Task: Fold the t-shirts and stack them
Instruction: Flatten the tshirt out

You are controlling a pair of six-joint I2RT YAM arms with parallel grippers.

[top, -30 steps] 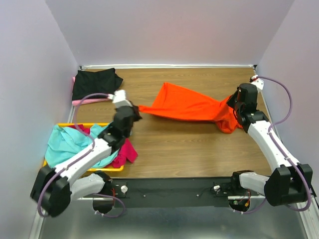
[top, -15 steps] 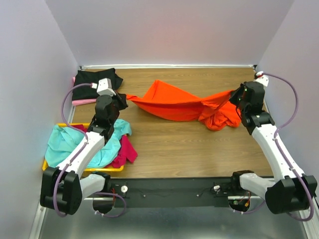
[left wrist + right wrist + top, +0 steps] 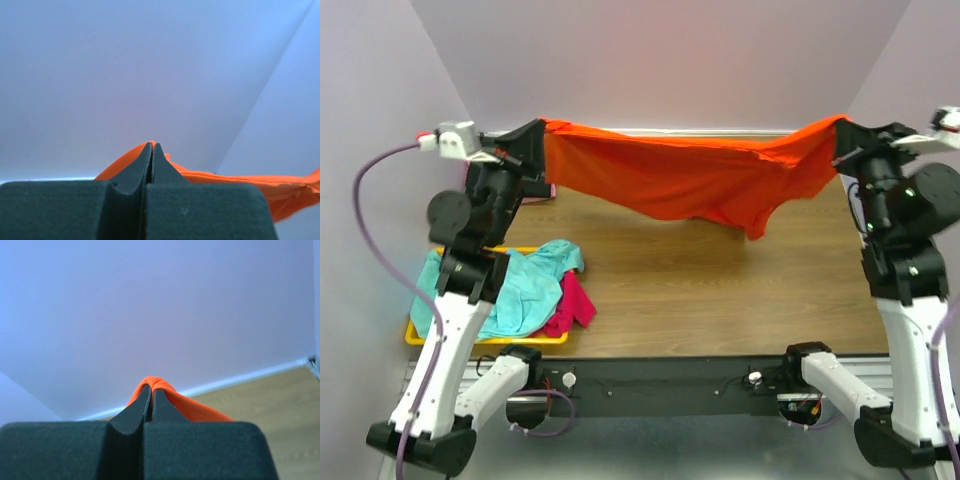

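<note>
The bright orange t-shirt (image 3: 690, 175) hangs stretched in the air across the back of the table. My left gripper (image 3: 542, 128) is shut on its left end and my right gripper (image 3: 840, 125) is shut on its right end, both raised high. In the left wrist view the orange cloth (image 3: 220, 179) runs off past the shut gripper (image 3: 152, 146). In the right wrist view the cloth (image 3: 195, 410) bunches over the shut gripper (image 3: 152, 388). A teal t-shirt (image 3: 520, 290) and a magenta one (image 3: 575, 300) lie heaped on the yellow tray. The black and pale pink shirts are partly hidden behind my left arm.
The shallow yellow tray (image 3: 420, 335) sits at the near left, under the heaped shirts. Lilac walls close in the table on the left, back and right. The wooden tabletop (image 3: 720, 290) lies bare below the hanging shirt.
Both arms have lifted and spread apart. The orange t-shirt, which lay bunched on the table, has risen off it and is now pulled out wide between the two grippers.
</note>
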